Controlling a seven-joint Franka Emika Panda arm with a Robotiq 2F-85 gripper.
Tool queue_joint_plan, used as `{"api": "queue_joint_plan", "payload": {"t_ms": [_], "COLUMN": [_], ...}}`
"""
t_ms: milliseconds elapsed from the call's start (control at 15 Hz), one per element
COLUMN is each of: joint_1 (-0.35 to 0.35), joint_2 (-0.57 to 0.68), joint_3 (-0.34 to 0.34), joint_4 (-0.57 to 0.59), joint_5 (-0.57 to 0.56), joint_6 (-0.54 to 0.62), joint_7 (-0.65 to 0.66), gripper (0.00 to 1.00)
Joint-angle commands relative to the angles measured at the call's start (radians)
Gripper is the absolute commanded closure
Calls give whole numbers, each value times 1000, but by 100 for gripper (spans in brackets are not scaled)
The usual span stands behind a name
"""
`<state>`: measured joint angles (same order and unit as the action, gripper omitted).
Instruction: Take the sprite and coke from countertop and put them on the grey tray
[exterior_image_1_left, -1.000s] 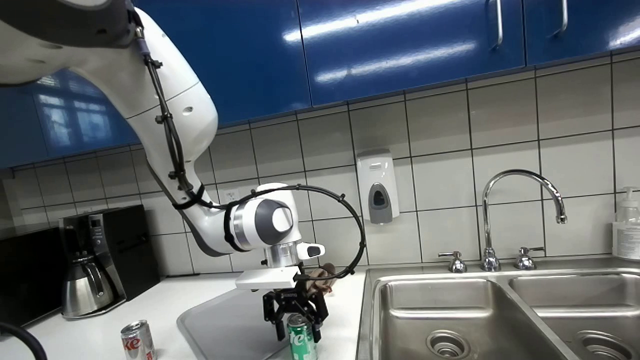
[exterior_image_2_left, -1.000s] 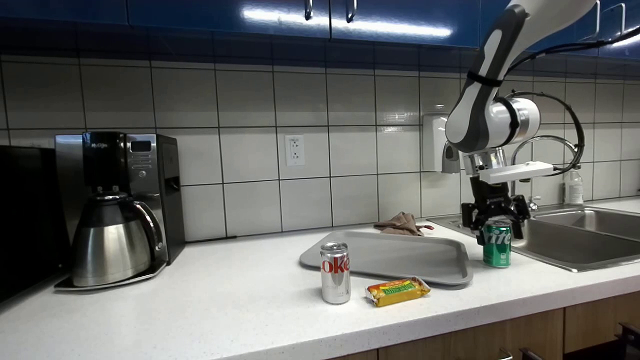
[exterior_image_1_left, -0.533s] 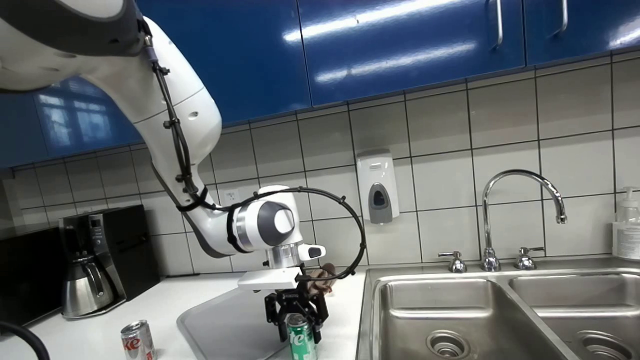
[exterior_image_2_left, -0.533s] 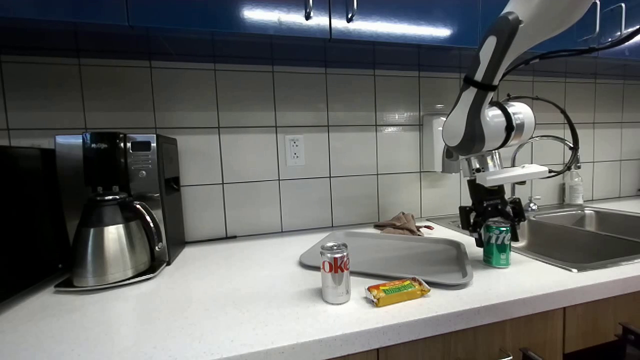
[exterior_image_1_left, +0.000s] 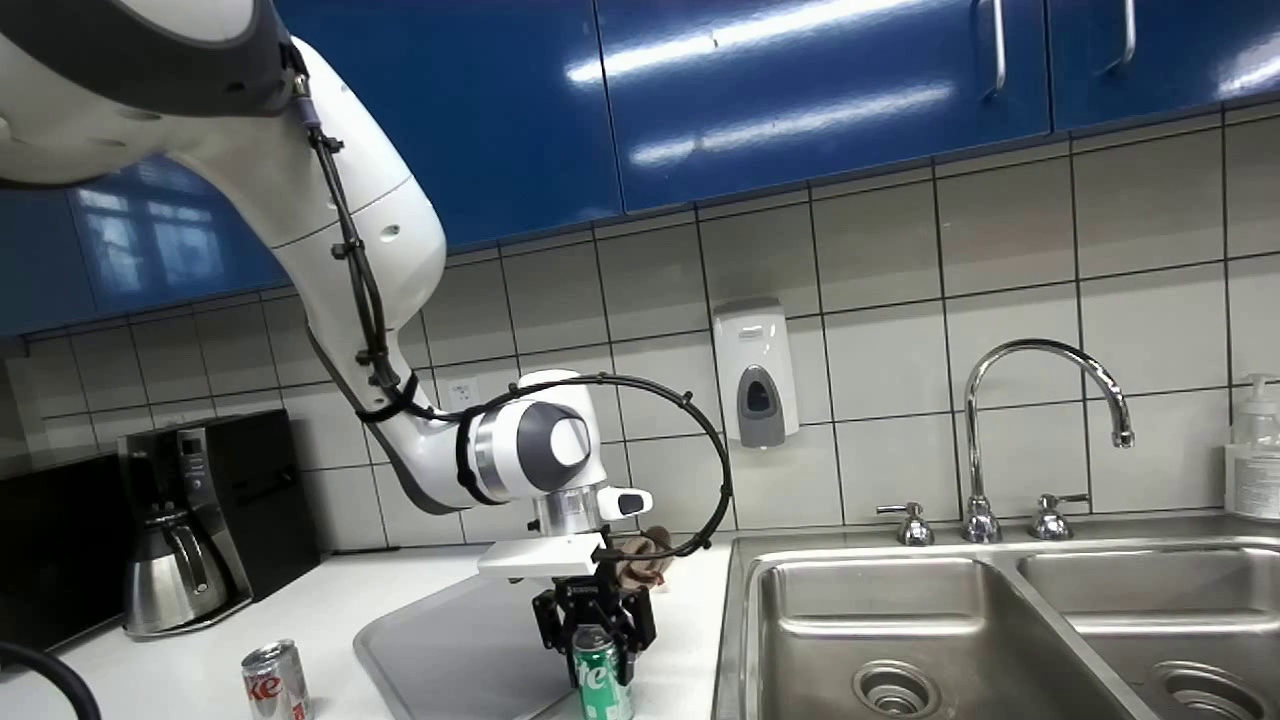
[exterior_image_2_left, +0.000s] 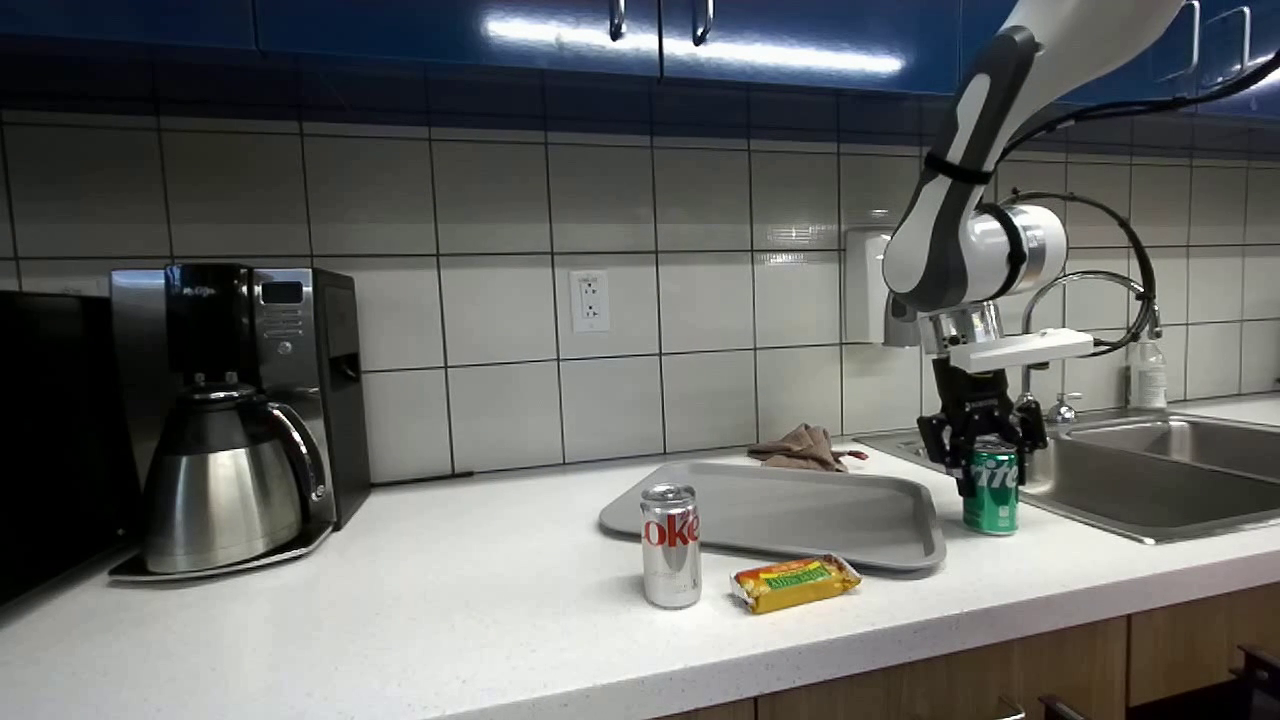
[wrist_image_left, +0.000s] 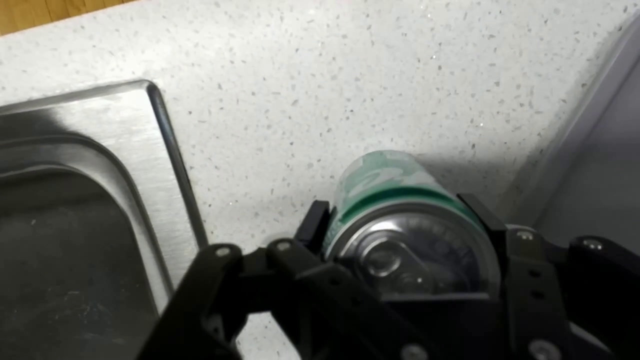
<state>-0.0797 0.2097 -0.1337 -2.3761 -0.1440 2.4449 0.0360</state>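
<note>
Green in colour, the Sprite can (exterior_image_2_left: 993, 512) is held by the gripper (wrist_image_left: 400, 218) between its two black fingers (wrist_image_left: 314, 222); they are pressed against it from both sides, at its upper half. This can stands upright on the white counter (exterior_image_2_left: 450, 620), between the grey tray (exterior_image_2_left: 780, 505) and the steel sink (exterior_image_1_left: 870, 598), and it is apart from both. In both exterior views, the Coke can (exterior_image_2_left: 671, 575), silver with red letters, stands also upright on the counter, outside the tray and well apart from the gripper. Just beside it lies a snack packet (exterior_image_2_left: 795, 586) in yellow wrapper, near the front edge of the tray; if packet and tray touch, I cannot tell. Behind the tray, close to the tiled wall (exterior_image_2_left: 505, 415), there lies a crumpled brown cloth (exterior_image_2_left: 803, 450). A coffee maker (exterior_image_2_left: 340, 420) with its steel pot (exterior_image_2_left: 225, 510) stands well apart from both cans, and a white soap dispenser (exterior_image_1_left: 745, 345) hangs on the wall.
</note>
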Motion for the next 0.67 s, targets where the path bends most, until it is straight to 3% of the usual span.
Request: {"api": "queue_joint_plan", "payload": {"t_ms": [0, 600], "joint_1": [-8, -8], "joint_2": [-33, -127], "joint_3": [3, 3], "joint_4": [-3, -28], "joint_5": [14, 19], "joint_6": [2, 8], "joint_7": [5, 6], "gripper": [58, 58]}}
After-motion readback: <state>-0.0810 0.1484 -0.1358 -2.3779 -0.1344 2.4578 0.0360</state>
